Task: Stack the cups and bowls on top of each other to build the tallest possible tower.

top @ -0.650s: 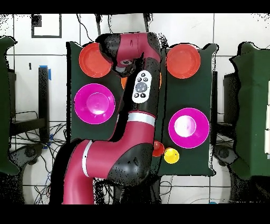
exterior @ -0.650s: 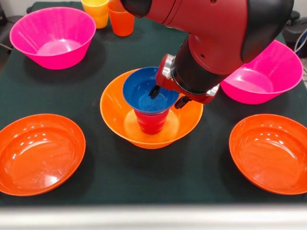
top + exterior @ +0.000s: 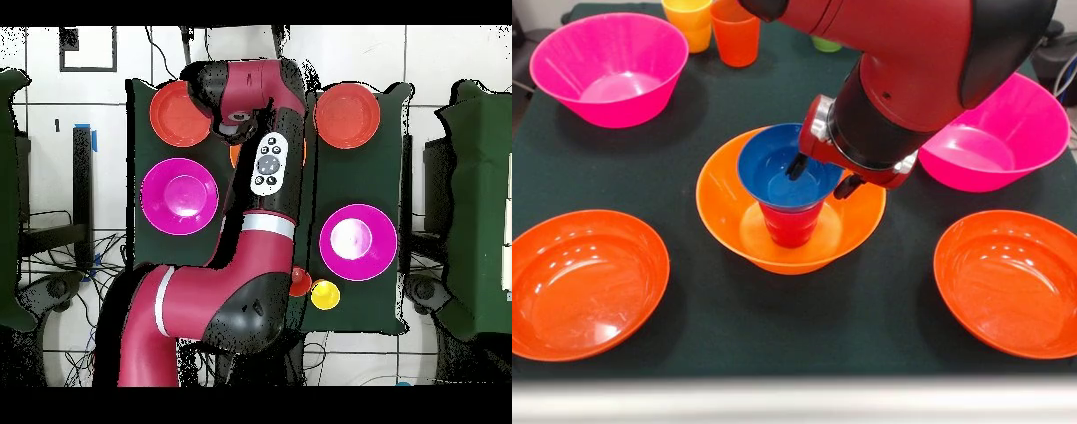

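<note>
The tower stands at the table's middle in the front view: a large orange bowl [image 3: 720,210] holds an upright red cup [image 3: 791,226], and a small blue bowl [image 3: 769,161] sits on the cup. My gripper [image 3: 822,176] is open and straddles the blue bowl's right rim, with one finger [image 3: 796,166] inside the bowl and the other outside. An orange cup [image 3: 736,35], a yellow cup [image 3: 691,21] and a green cup [image 3: 825,43], mostly hidden behind the arm, stand at the far edge. In the overhead view the arm hides the tower except a sliver of the orange bowl [image 3: 234,156].
Two large pink bowls [image 3: 609,66] [image 3: 1006,132] stand at the far left and the right. Two shallow red-orange bowls [image 3: 587,283] [image 3: 1011,283] sit at the near corners. The overhead view shows the same bowls [image 3: 180,196] [image 3: 357,241] [image 3: 178,112] [image 3: 347,114] and the yellow cup [image 3: 325,294].
</note>
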### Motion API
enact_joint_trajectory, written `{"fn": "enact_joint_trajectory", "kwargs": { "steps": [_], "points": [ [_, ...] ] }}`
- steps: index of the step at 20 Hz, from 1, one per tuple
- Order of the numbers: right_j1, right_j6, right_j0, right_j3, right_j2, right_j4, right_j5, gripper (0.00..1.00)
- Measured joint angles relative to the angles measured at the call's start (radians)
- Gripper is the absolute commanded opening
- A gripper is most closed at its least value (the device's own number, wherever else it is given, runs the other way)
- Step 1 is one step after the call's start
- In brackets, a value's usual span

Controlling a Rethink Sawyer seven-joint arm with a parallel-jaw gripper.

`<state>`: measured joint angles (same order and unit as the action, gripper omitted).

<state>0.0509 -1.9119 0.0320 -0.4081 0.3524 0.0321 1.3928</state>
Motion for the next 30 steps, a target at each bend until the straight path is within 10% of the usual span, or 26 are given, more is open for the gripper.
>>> {"fn": "enact_joint_trajectory", "kwargs": {
  "steps": [30],
  "points": [
    [-0.032,0.01,0.08,0.098,0.02,-0.002,0.102,1.0]
  ]
}}
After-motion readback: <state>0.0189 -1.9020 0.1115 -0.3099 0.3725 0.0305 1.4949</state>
